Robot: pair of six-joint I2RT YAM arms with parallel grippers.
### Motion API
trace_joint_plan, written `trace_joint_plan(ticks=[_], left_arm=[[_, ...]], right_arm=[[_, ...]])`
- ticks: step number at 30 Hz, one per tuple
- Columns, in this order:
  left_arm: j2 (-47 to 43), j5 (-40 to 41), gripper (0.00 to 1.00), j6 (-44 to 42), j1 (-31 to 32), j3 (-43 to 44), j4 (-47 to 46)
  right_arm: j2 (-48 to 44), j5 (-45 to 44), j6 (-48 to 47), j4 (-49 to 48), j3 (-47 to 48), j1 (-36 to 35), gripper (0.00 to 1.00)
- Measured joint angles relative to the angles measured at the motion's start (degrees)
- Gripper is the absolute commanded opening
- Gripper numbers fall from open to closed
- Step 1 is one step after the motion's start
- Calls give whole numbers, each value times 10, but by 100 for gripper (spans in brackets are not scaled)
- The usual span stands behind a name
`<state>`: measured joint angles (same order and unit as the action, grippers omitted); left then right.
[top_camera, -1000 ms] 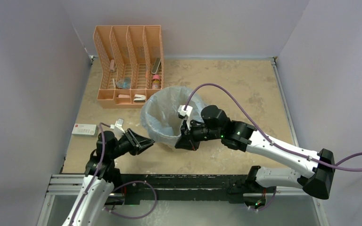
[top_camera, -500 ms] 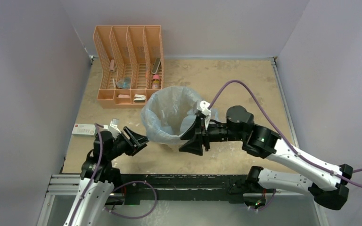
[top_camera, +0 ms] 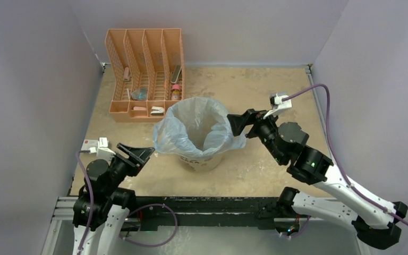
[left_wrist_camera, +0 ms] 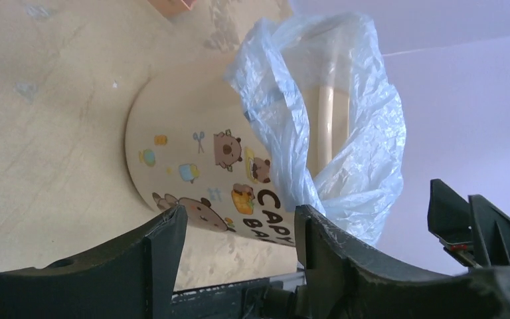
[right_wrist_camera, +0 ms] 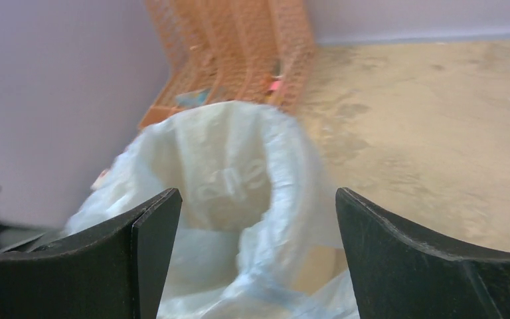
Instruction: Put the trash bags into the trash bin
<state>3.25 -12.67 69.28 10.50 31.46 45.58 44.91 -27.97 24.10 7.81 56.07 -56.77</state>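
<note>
Trash bag (top_camera: 191,125) lines the trash bin (top_camera: 204,161) on the table (top_camera: 276,90); both jaws empty.
Left gripper (top_camera: 141,153), at the bin's 8 o'clock, arm folded low, jaws partly apart, touching nothing. Right gripper (top_camera: 235,124), at 3 o'clock, jaws wide, just beside the bag's rim. Left wrist view adds cartoon animals (left_wrist_camera: 226,149) on the bin's side.

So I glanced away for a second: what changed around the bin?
The left gripper and right gripper opened, letting go of the bag, and drew back from the bin: the left toward the near-left corner, the right rightward and farther back. The bag stays draped over the rim; the organizer hasn't moved.
</note>
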Motion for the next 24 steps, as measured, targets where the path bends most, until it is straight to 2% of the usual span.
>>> trace_joint_plan(ticks=[3, 8, 10, 14, 16, 22, 24], left_arm=[[36, 26, 62, -19, 0, 29, 10], [138, 66, 63, -56, 0, 83, 45], [142, 80, 64, -62, 0, 89, 52], [110, 81, 64, -76, 0, 89, 39], [123, 70, 58, -88, 0, 85, 14], [303, 53, 55, -118, 0, 84, -33], [330, 49, 55, -124, 0, 84, -47]], right_arm=[[8, -2, 22, -2, -17, 76, 90], [31, 100, 48, -17, -60, 254, 90], [35, 143, 57, -23, -80, 290, 90], [47, 207, 70, -47, -108, 299, 90], [50, 223, 78, -54, -118, 299, 89], [15, 211, 83, -59, -142, 298, 89], [-11, 210, 83, -60, -155, 298, 89]])
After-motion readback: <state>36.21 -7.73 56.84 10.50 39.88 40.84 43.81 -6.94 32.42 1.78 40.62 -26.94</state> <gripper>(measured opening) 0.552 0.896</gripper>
